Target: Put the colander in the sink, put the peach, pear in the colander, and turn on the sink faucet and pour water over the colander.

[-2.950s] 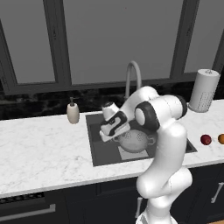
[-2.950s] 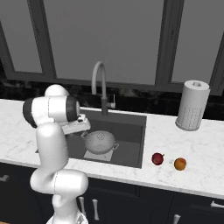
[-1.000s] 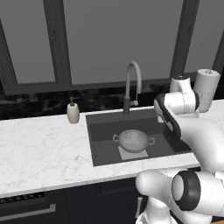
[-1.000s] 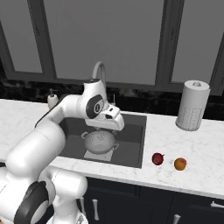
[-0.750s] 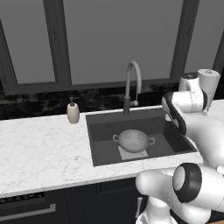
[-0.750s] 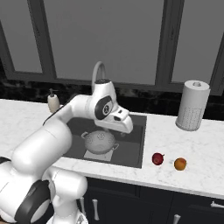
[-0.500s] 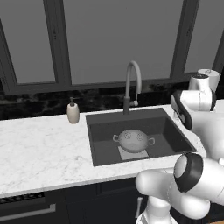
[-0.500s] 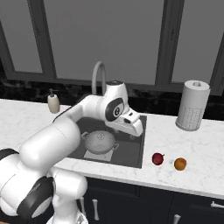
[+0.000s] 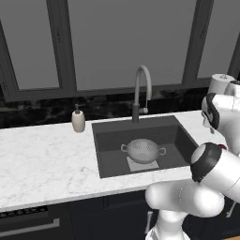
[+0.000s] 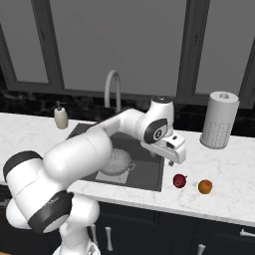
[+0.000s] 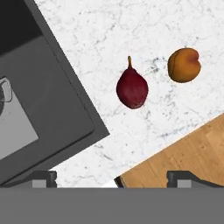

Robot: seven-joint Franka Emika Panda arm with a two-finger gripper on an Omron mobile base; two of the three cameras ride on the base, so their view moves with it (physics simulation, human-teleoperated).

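On the counter lie pear and peach, both unlabelled.

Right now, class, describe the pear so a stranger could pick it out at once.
Start at the sink and move right onto the white counter. Two small fruits lie there side by side, apart; the pear is the one nearer the sink, dark red and teardrop-shaped, while the peach is round and orange.

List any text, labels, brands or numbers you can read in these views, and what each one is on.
None: no readable text, label, brand or number in any view.
Soap bottle: plain beige, no label.
Paper-towel roll: dotted texture, no print.
Colander, sink, faucet: unmarked.
Pear and peach: no stickers.
Gripper: no markings.
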